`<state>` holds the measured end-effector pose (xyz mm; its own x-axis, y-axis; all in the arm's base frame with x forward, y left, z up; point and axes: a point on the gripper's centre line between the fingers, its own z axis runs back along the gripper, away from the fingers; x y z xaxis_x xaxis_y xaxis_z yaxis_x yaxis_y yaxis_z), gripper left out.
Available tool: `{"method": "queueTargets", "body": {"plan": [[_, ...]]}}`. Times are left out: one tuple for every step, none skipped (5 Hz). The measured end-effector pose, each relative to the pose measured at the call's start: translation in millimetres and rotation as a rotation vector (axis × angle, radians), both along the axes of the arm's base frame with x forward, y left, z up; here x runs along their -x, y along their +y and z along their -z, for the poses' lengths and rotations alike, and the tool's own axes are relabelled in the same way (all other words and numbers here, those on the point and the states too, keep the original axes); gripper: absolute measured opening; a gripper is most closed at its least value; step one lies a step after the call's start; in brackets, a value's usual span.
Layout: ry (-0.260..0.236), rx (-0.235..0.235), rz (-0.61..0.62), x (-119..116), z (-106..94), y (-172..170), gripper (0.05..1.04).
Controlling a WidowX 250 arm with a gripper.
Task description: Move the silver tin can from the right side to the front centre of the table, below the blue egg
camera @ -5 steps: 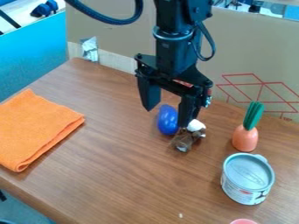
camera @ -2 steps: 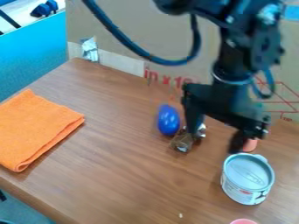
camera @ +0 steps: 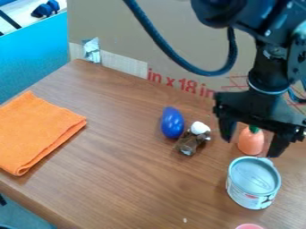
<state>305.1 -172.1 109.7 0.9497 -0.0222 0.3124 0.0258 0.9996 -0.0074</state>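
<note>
At the far left a blue panel [camera: 30,53] stands beyond the tabletop [camera: 128,172], and nearer, on the left side, lies a folded orange cloth [camera: 39,132]. A tan cardboard sheet [camera: 119,27] rises behind the far edge, with a crinkled silvery scrap [camera: 92,50] near its left end and red printing farther right. Right of the middle is a smooth blue egg-shaped object [camera: 172,122]; just to its right and a little nearer sits a small brown lump [camera: 189,143] with a white rounded piece [camera: 200,128] at its far side. Farther right, the pincer [camera: 251,146] hangs low and spread wide, with one finger on the left of an orange toy carrot [camera: 250,142] and the other on its right. The carrot stands upright on the tabletop, its green top partly hidden; whether either finger touches it, I cannot tell. Just nearer than the carrot is a pale lidded can [camera: 254,183], upright, and at the near edge a pink rounded thing [camera: 248,226] is partly in view.
</note>
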Motion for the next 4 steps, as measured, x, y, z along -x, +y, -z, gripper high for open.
{"method": "queueTargets", "body": {"plan": [[0.041,0.019,-0.013,-4,16.6,-13,1.006],[0.047,0.032,-0.022,-6,24.3,-19,1.006],[0.042,0.052,-0.058,-6,25.3,-25,1.006],[0.036,0.046,-0.128,-9,34.1,-30,1.006]]}}
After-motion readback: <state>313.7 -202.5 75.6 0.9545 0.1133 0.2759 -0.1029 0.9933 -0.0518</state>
